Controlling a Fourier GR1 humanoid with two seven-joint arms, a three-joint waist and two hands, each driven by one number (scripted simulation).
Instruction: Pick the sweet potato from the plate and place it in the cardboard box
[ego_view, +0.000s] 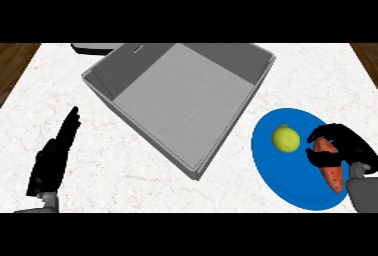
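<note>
the right hand (334, 145) is curled round the upper end of the sweet potato (330, 167), which lies on the blue plate (284, 175) at the counter's (148, 175) near right, long axis running toward the robot. a lemon (286, 138) sits just left of it. the left hand (55, 155) rests open at left. beyond, up and left, lies the grey cardboard box (181, 95), so the left hand is the nearer one.

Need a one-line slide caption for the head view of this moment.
Right hand curled round the sweet potato on the blue plate beside a lemon; grey box waits; left hand rests open.
</note>
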